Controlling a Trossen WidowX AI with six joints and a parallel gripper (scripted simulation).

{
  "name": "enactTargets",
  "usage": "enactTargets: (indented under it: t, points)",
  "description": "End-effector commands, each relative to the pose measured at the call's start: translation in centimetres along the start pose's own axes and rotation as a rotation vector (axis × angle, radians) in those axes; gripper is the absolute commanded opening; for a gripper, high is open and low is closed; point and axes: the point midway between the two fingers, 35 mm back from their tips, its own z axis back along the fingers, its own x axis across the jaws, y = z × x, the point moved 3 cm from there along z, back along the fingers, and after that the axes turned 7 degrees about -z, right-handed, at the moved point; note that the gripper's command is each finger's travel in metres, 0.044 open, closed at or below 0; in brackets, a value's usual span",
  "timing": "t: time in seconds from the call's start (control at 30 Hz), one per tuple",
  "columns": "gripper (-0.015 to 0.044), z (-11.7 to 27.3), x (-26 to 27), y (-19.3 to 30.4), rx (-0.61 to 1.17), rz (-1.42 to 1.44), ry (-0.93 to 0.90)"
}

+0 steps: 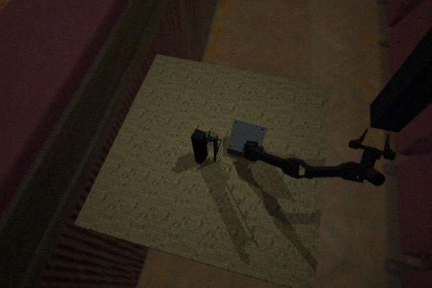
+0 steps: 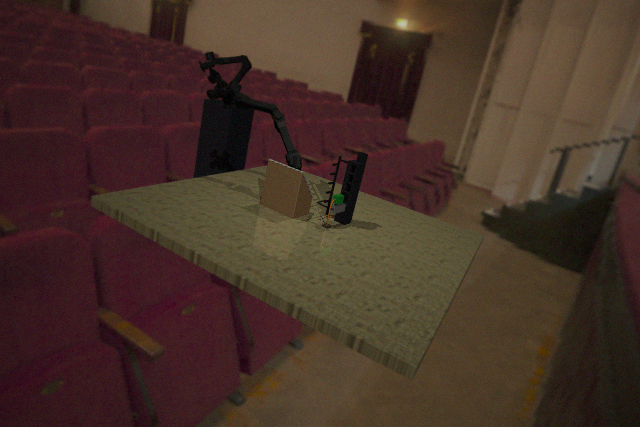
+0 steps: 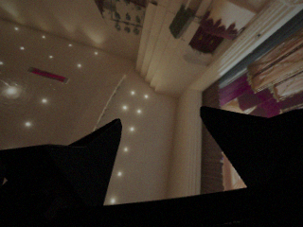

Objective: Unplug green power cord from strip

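Nothing looks done yet: the green plug (image 1: 207, 133) sits in the upright power strip (image 1: 199, 145) at frame centre, while the gripper (image 1: 373, 139), fingers spread and empty, hangs far right.

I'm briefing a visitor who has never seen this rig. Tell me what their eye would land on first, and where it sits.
The small bright green plug stands out first, low on the upright black power strip near the middle of the pale table. Beside it a tilted grey-faced block catches the light. The black arm's gripper hangs off the table's edge, fingers spread wide, far from the strip.
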Motion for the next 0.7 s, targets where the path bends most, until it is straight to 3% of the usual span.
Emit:
enactTargets:
  t: [0.0,0.13,0.27,0.4,0.67]
  points:
    - [0.0374,-0.2,-0.1,0.0,-0.001,0.0,0.001]
    - [0.0269,-3.1,-1.9,-0.2,-0.031,-0.007,0.03]
    - [0.0164,-8.5,-5.6,-0.2,-0.041,-0.005,0.124]
    - [0.016,-11.7,-8.0,-0.5,-0.103,-0.026,0.144]
    - [0.016,-20.9,-19.3,0.2,-0.127,0.019,0.398]
